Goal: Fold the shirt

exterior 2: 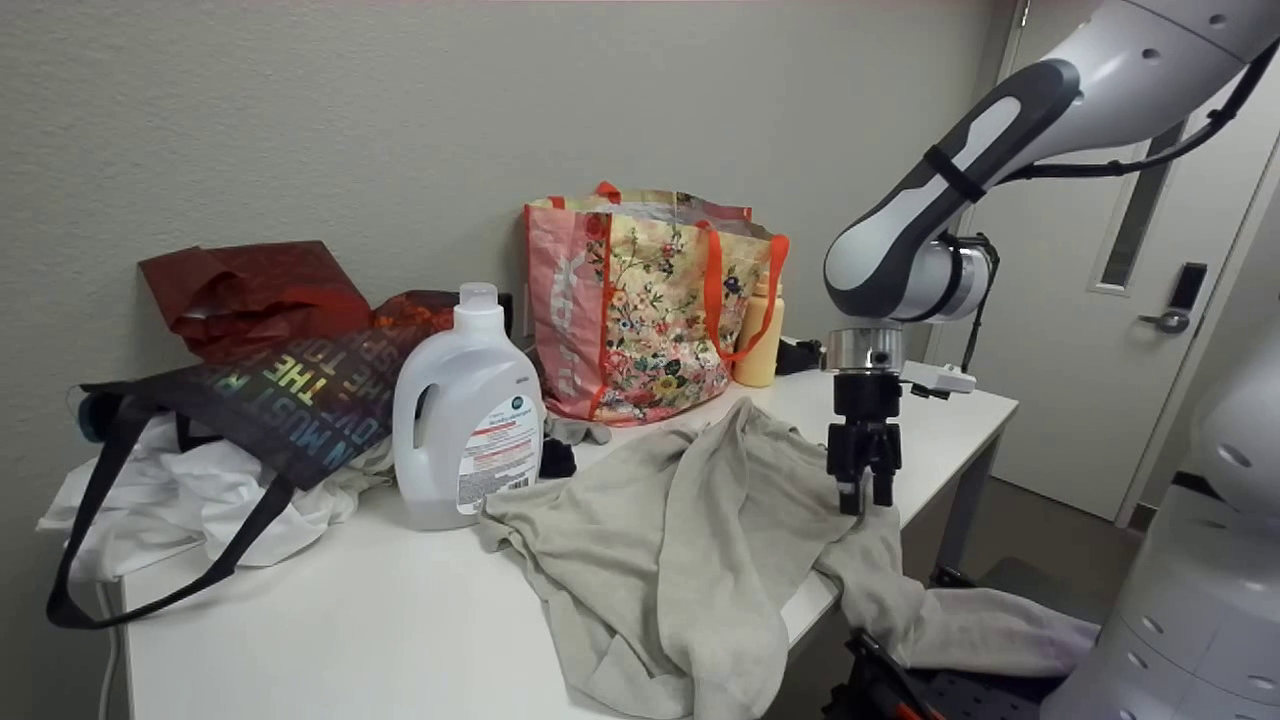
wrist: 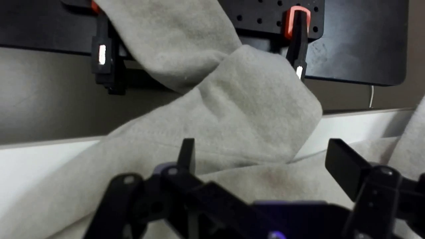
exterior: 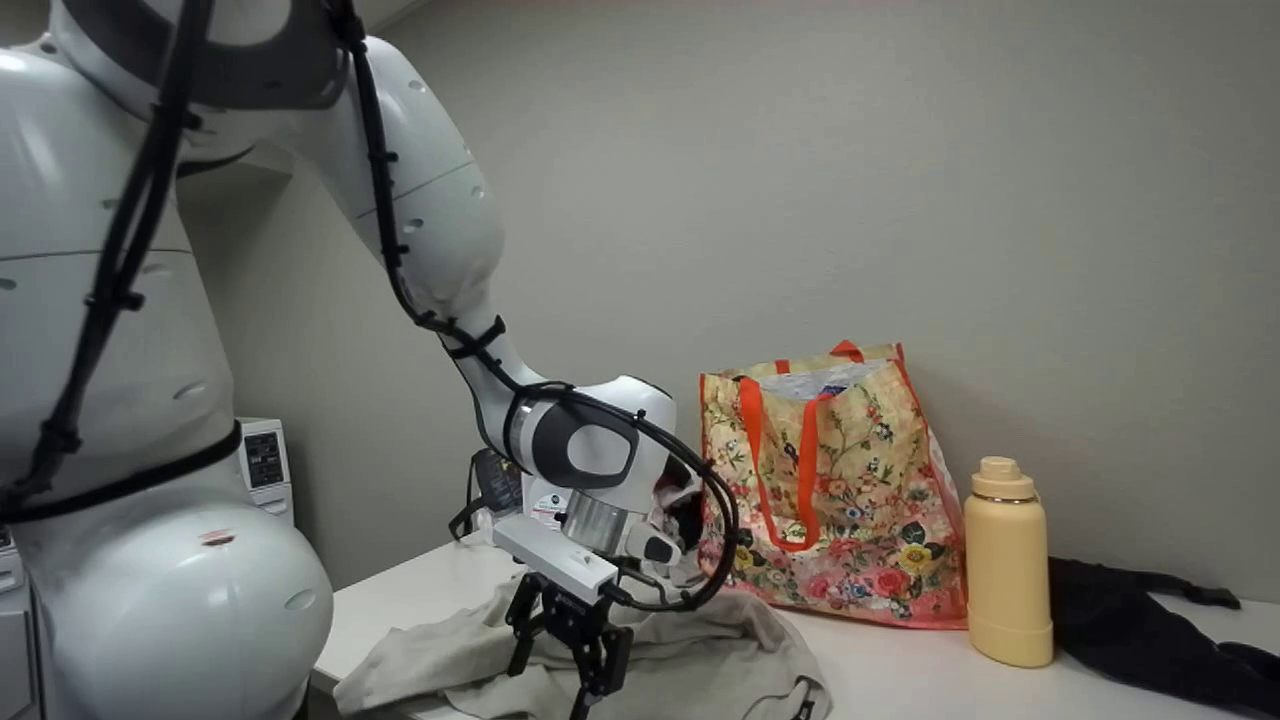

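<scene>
The shirt (exterior 2: 720, 560), a rumpled grey-beige garment, is spread over the near part of the white table. One long part, apparently a sleeve (exterior 2: 1000, 630), droops past the table edge toward the robot's base. In the wrist view, folds of the shirt (wrist: 259, 93) cross that edge and run onto a dark platform. My gripper (wrist: 260, 151) is open, its fingers far apart and no cloth pinched between them. Both exterior views show the gripper (exterior: 550, 685) (exterior 2: 866, 497) pointing down over the shirt near the table's edge; whether its tips touch the fabric I cannot tell.
Along the wall stand a floral tote bag (exterior 2: 650, 330), a yellow bottle (exterior: 1008, 565) and a white detergent jug (exterior 2: 470, 410). Black cloth (exterior: 1130, 620) lies beyond the bottle. A black printed bag (exterior 2: 310, 390) rests on white cloth (exterior 2: 220, 490). Clamps (wrist: 297, 36) sit on the platform.
</scene>
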Robot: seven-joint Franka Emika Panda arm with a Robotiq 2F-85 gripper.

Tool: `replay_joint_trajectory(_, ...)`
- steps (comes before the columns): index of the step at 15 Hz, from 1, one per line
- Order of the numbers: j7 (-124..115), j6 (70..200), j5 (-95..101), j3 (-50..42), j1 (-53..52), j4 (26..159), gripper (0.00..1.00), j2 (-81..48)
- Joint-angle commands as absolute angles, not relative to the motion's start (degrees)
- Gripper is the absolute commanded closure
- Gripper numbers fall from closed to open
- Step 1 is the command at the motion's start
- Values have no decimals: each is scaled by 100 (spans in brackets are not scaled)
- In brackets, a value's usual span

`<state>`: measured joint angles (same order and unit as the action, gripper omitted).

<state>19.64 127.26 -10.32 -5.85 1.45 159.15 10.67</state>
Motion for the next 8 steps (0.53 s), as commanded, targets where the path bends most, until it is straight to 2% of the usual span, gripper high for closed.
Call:
replay_joint_trajectory(1, 1539, 12751, -1011, -575, 224, 15906, 0, 626)
replay_joint_trajectory(8, 1310, 13086, -1180, -521, 267, 15912, 0, -96)
